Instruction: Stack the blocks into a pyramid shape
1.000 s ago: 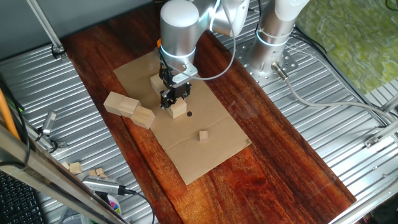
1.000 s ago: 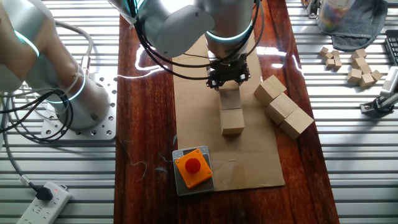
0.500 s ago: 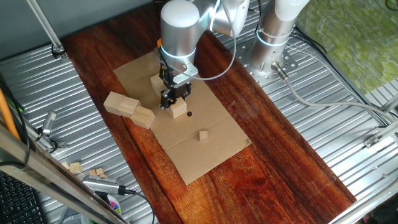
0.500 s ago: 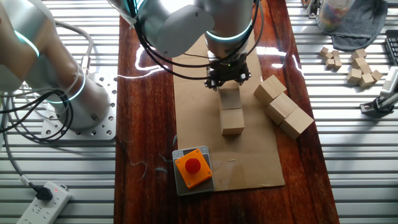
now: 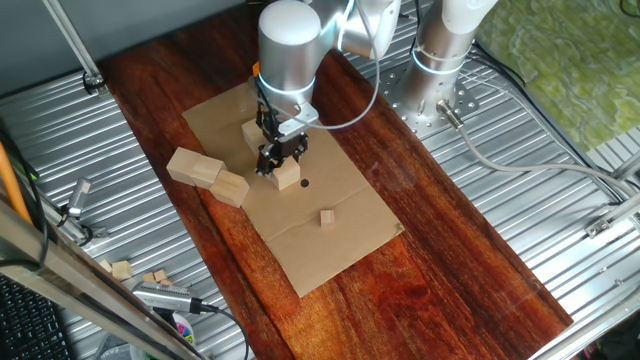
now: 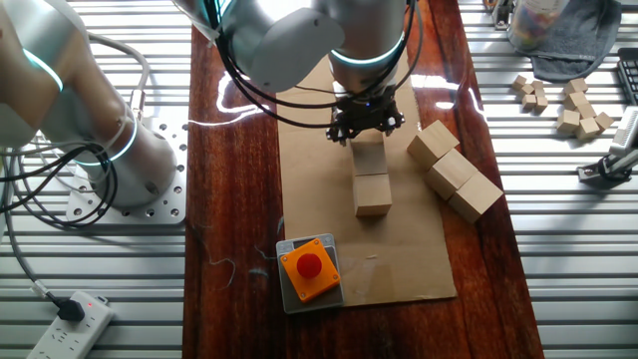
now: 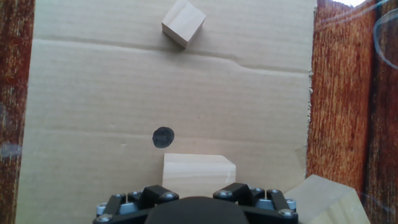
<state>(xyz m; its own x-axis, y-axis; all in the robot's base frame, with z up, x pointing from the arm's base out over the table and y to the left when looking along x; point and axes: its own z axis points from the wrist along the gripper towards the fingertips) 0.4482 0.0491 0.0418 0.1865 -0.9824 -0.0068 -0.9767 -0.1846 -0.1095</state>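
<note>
Blocks (image 6: pixel 373 177): two in a row at frame centre on cardboard (image 6: pixel 309 179), three (image 6: pixel 454 172) in a line right of them; gripper (image 6: pixel 366 126) hangs above the upper one; grip state unclear.

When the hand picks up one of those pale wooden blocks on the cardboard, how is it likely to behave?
Probably stiff: the block looks like solid wood with flat, square faces, so it should not flex. It likely will not roll; it sits flat on the cardboard. The smooth unpainted faces might slip a little in the hand, so a centred grip seems wise.
</note>
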